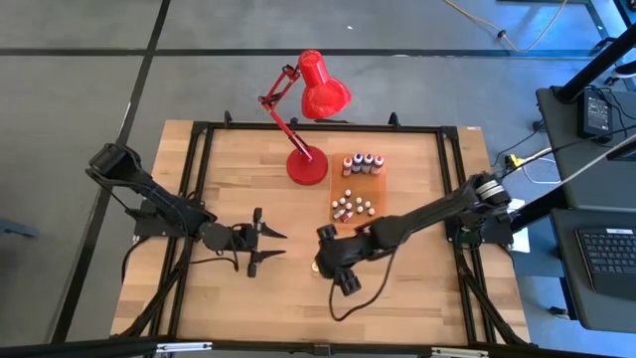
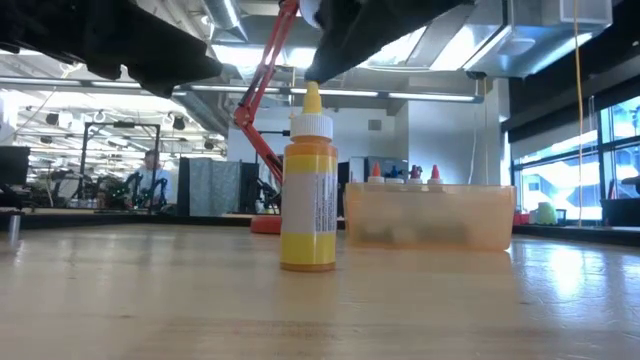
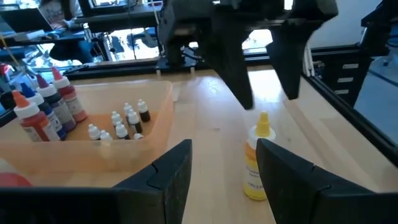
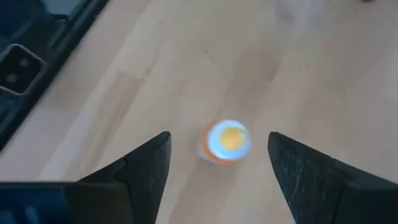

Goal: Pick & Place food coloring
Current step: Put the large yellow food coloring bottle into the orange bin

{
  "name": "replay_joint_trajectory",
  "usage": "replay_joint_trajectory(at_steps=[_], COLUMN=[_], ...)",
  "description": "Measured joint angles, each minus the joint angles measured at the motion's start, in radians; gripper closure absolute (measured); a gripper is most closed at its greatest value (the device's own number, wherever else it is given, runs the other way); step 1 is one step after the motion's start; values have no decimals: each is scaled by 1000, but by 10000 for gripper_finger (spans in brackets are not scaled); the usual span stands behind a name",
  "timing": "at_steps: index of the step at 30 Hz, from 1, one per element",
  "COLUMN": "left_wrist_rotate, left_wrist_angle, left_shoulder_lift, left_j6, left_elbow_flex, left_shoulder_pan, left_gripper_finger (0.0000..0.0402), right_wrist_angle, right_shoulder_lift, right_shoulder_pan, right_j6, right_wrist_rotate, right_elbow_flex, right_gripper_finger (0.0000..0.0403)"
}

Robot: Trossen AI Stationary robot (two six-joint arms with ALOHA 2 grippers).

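arms: matte black, jointed | end effector (image 1: 260, 242): two black tapered fingers | black cable loops off right arm (image 1: 427, 214)

1. A yellow food coloring bottle (image 2: 307, 180) stands upright alone on bare wood, clear of everything around it.
2. Directly above it hangs the right gripper (image 4: 219, 163), fingers spread wide, blocking approach from overhead.
3. At its 9 o'clock, the left gripper (image 1: 266, 247) waits, fingers apart, with bare table between.
4. At 1 o'clock, the orange tray (image 1: 379, 188) of bottles stands in the way.
5. At 12 o'clock, the red lamp (image 1: 307, 166) base.
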Motion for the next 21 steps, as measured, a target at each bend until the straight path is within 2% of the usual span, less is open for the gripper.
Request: replay_joint_trajectory(at_steps=[6,12,21], left_wrist_rotate=[5,7,9], left_wrist_angle=[0,-5,-8], left_shoulder_lift=[0,0,0], left_j6=[-24,-26,-26], left_elbow_flex=[0,0,0], left_shoulder_pan=[0,0,0], left_gripper_finger=[227,225,226], right_wrist_angle=[-47,-46,-26], right_shoulder_lift=[103,120,122], right_shoulder_pan=[-25,-45,-50], right_j6=[4,21,0], right_wrist_rotate=[-48,-44,-94], right_elbow_flex=[78,79,61], right_gripper_finger=[133,136,193])
